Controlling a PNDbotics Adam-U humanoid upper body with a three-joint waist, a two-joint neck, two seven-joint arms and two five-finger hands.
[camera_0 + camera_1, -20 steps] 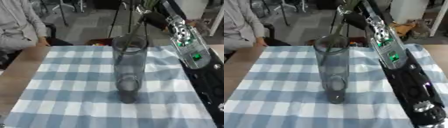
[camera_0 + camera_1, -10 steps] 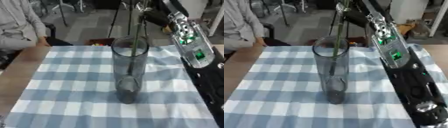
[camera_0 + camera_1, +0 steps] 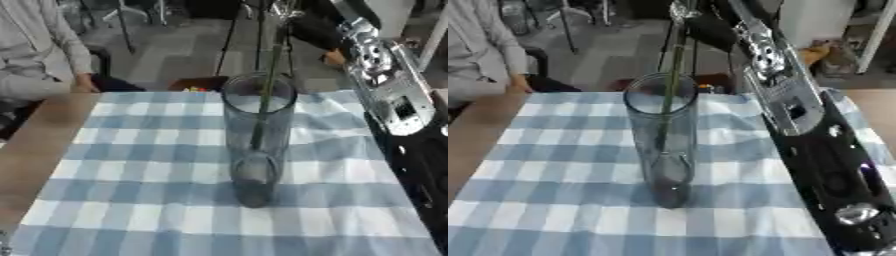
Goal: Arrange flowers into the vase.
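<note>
At the left edge bare wood of the surface (image 3: 39, 150) shows beside the blue checked cloth (image 3: 131, 165), and a seated person is just beyond the far corner, clear of the task's things; the cloth around the vase is free on all sides, so nothing low down hems in the work. In the middle the tall clear vase (image 3: 255, 140) stands upright on the cloth, and a green flower stem (image 3: 267, 95) runs steeply down through its mouth, its lower end partway down inside and, as far as I can judge, not yet at the bottom. The step in hand is lowering the stem; next it should go straight down, off the rim, then be let go. To the right, the right arm reaches up and over; its robot hand (image 3: 702, 17) is at the stem's top, and I cannot tell how its fingers lie; the left robot hand is out of sight.
</note>
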